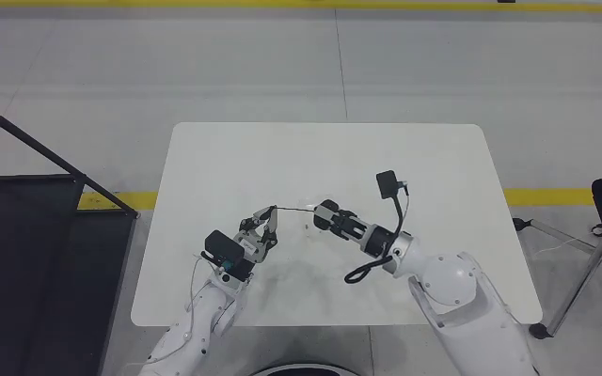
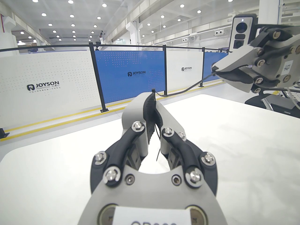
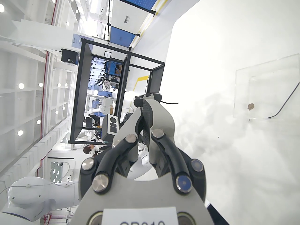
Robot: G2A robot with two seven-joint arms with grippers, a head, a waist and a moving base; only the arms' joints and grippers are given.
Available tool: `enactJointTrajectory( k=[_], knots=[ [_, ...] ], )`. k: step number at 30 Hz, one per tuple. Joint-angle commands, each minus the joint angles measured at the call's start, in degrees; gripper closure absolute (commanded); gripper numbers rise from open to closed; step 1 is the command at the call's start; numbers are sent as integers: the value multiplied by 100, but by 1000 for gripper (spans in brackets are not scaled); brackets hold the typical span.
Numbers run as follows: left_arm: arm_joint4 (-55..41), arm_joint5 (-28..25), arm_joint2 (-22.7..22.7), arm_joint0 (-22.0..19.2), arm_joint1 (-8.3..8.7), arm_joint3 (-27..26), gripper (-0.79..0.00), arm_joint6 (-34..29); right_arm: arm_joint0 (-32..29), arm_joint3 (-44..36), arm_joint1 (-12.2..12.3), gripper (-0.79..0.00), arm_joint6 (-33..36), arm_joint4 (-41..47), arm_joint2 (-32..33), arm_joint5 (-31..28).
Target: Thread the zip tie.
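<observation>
While left pincer [image 2: 152,100] and right pincer [image 3: 146,98] pinch it, zip tie [image 1: 293,208] spans between.

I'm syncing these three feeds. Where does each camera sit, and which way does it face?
Top view: above the arms, facing down on the table; both arms show, left gripper and right gripper shut on the zip tie.
Left wrist view: on the left wrist, facing along its own gripper across the table toward barrier panels; the right gripper shows beyond.
Right wrist view: on the right wrist, facing along its own gripper past the table edge.
Shared: all three show the table and zip tie.
</observation>
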Motion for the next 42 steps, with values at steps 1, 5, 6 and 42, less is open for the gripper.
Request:
enactJointTrajectory(
  k=[1,5,6,42],
  knots=[
    [0,0,0,0,0,0,0,0,-17,-6,-2,0,-11,51,16,-57],
    [0,0,0,0,0,0,0,0,-50,-6,-5,0,-45,96,42,-147],
    [0,0,0,0,0,0,0,0,-59,-10,-7,0,-55,109,44,-158],
    [0,0,0,0,0,0,0,0,-47,73,-9,0,541,582,115,-642]
  ],
)
